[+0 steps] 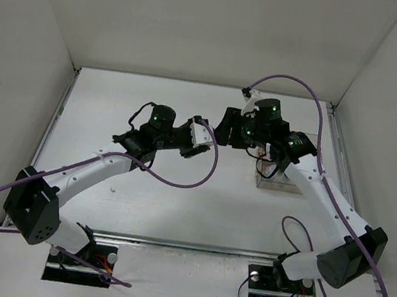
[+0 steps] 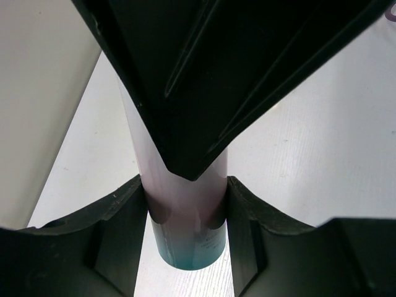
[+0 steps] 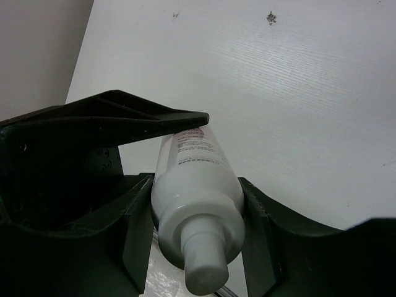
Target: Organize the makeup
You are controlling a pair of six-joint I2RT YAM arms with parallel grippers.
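A pale pink bottle [image 2: 184,238] with a teal end sits between the fingers of my left gripper [image 2: 187,213], which is shut on it. The same bottle shows white in the right wrist view [image 3: 199,179], nozzle toward the camera, and my right gripper [image 3: 197,207] is shut on it too. Each wrist view shows the other gripper's black fingers over the bottle's far part. In the top view the left gripper [image 1: 204,136] and right gripper [image 1: 225,131] meet above the table's middle, hiding the bottle. Some other items show in the clear box, partly hidden by the right arm.
The clear acrylic box [image 1: 280,182] stands on the table just right of the grippers, partly under the right arm; its edge shows below the bottle in the right wrist view [image 3: 148,278]. White walls enclose the table on three sides.
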